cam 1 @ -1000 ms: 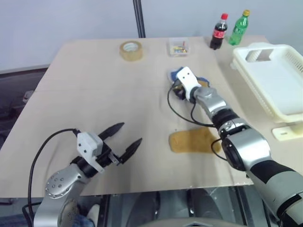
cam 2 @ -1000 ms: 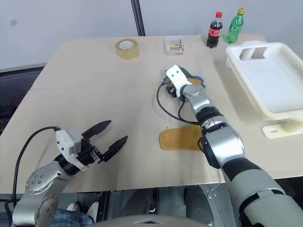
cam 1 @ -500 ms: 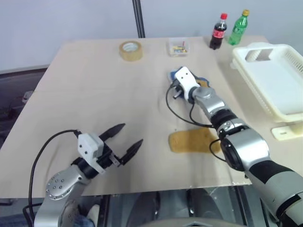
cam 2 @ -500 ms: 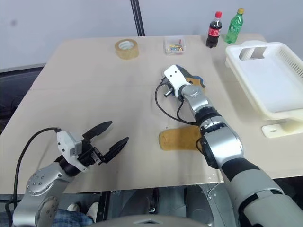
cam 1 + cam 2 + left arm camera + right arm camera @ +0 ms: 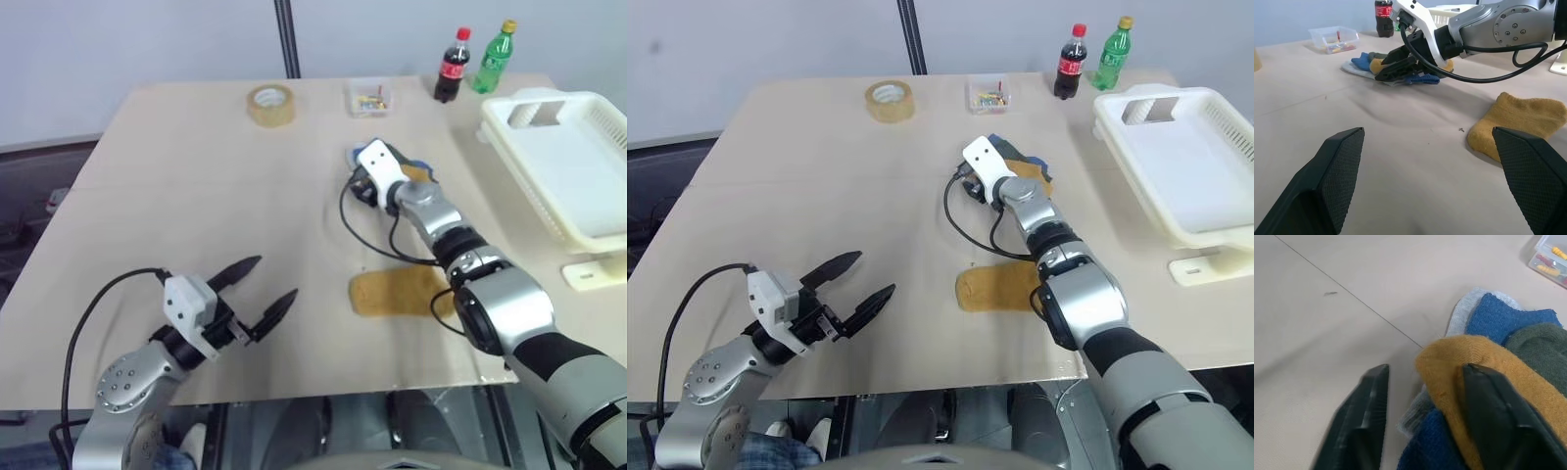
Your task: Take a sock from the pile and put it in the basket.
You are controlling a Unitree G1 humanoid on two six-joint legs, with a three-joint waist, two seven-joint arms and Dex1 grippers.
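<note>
Since the earlier frames the right gripper (image 5: 1422, 423) has barely shifted at the pile (image 5: 1498, 362); its jaws are still seen parted, about as wide as before, while the left arm has stayed where it was. In the right wrist view, 1 finger is laid over a mustard-yellow sock (image 5: 1469, 367) on top of the heap and the other is beside the heap's edge over bare table; whether anything is actually gripped cannot be told. The pile is placed at mid-table, and at least 4 colours are counted in it: blue, dark green, mustard and pale grey. 1 separate mustard sock (image 5: 397, 291) is lying flat nearer the front edge, beside the right forearm. The left gripper (image 5: 265, 294) is held wide open and empty above the near left part of the table (image 5: 176, 186). The basket (image 5: 573, 166), white and empty, is set at the far right edge. Along the far side are counted 1 roll of tape (image 5: 271, 104), 1 small clear box (image 5: 371, 96) and 2 bottles: 1 cola bottle (image 5: 453, 65) and 1 green bottle (image 5: 495, 57).
</note>
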